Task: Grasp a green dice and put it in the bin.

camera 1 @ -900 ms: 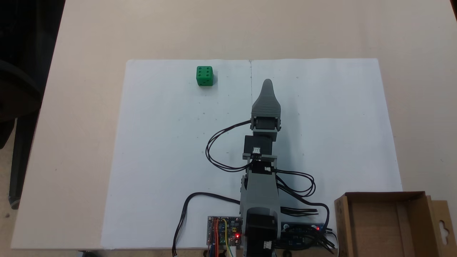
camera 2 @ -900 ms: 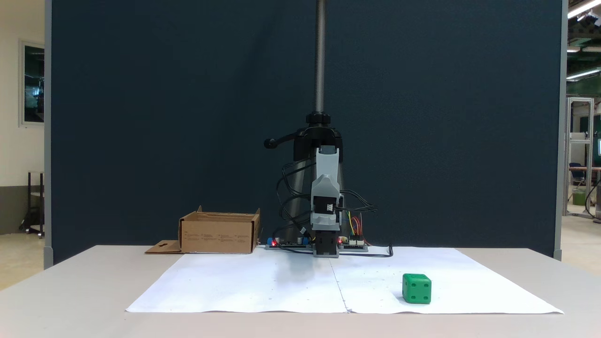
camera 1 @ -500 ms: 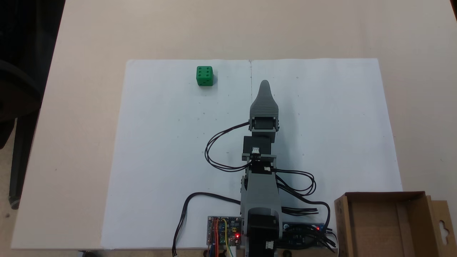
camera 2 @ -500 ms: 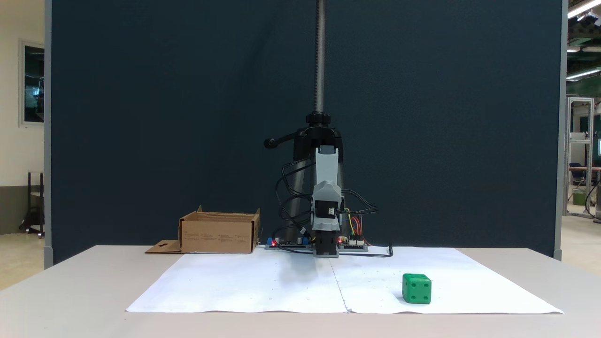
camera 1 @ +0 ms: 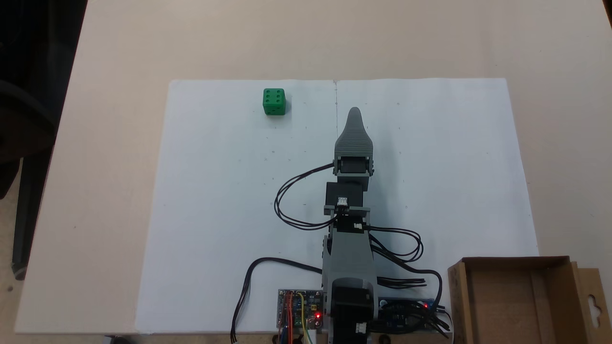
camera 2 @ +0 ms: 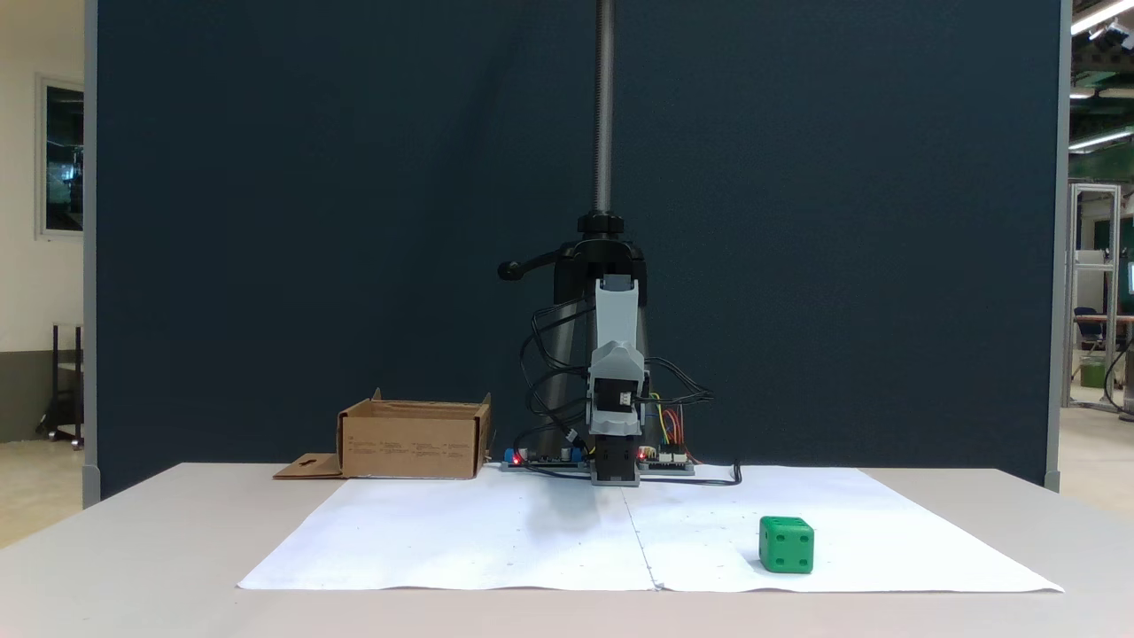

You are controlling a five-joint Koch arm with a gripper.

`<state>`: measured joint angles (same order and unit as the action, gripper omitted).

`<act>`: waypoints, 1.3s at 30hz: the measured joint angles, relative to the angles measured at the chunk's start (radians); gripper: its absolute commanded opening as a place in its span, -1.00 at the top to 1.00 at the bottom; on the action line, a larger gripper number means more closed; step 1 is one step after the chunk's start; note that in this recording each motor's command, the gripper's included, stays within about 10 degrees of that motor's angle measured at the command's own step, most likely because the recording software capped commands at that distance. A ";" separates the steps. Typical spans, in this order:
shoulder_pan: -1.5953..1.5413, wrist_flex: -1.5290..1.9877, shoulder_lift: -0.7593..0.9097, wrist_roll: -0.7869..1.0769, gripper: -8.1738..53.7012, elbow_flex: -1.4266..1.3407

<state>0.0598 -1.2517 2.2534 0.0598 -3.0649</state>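
Observation:
The green dice (camera 1: 274, 102) (camera 2: 786, 544) sits on the white paper, far from the arm's base; it lies left of the arm from above and right of it from the front. My gripper (camera 1: 355, 114) (camera 2: 617, 350) hangs above the paper's centre line, well apart from the dice. A single grey jaw shows from above, so open or shut is unclear. The bin (camera 1: 502, 306) (camera 2: 412, 439), a brown cardboard box, stands beside the arm's base with nothing showing inside.
White paper sheets (camera 1: 215, 191) cover the middle of the beige table (camera 1: 119, 57). Circuit boards (camera 1: 299, 308) and looping black cables (camera 1: 287, 200) sit around the base. The bin's flap (camera 1: 593, 301) lies flat on the table. A metal pole (camera 2: 603, 106) rises behind the arm.
From 0.9 s ago, the gripper has swung slightly toward the dice's side and dipped a little. Nothing moved in the last half second. Dice and bin are where they were.

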 measured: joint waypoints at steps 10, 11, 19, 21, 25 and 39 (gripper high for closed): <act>0.009 0.000 0.000 0.000 -0.69 0.000; 0.009 0.000 -0.002 0.000 -0.68 0.000; 0.009 0.003 -0.002 0.000 -0.54 0.011; 0.009 0.043 0.000 0.000 -0.54 0.037; 0.009 0.202 -0.002 0.000 -0.54 0.144; -0.017 0.982 -0.130 0.005 -0.55 0.647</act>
<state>0.0430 -0.2700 2.1230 0.0644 -2.4176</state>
